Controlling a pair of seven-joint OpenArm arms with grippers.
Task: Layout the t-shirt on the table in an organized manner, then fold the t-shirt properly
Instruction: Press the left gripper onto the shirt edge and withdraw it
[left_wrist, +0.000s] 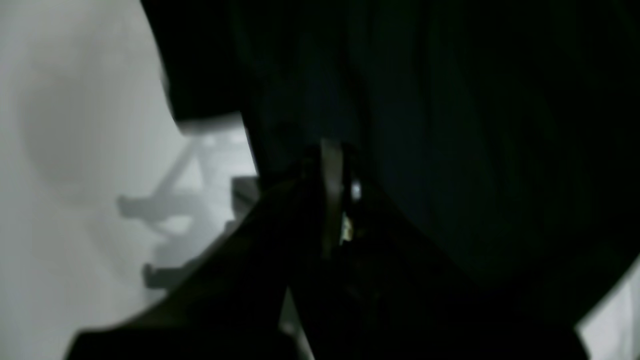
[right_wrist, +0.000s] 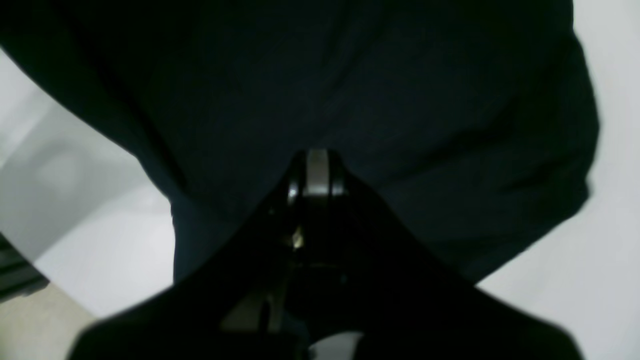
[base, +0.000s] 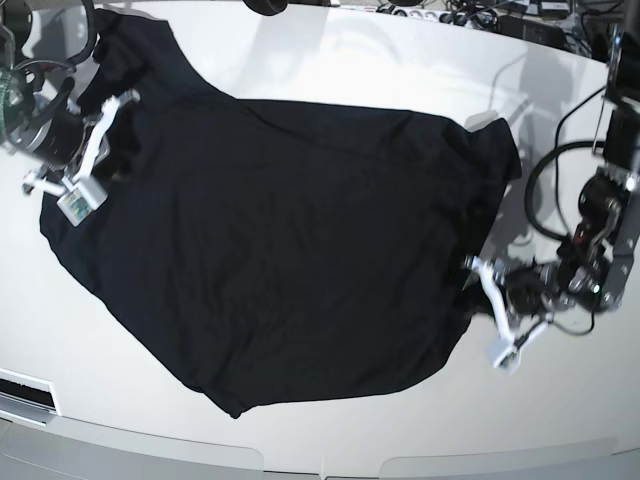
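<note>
Roughly spread black t-shirt (base: 280, 250) on table (base: 560, 420), long axis running between grippers: left gripper (base: 478, 280) and right gripper (base: 112, 108) pinching opposite shirt edges, jaws closed.

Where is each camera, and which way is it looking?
Left wrist: sits on the left arm, looking along its shut fingers at the t-shirt on the table.
Right wrist: sits on the right arm, looking along its shut fingers at the same dark cloth.
Base: high up in front, looking down at the whole shirt, with the right arm on its left and the left arm on its right.
Shared: all three show the t-shirt and the white table.
</note>
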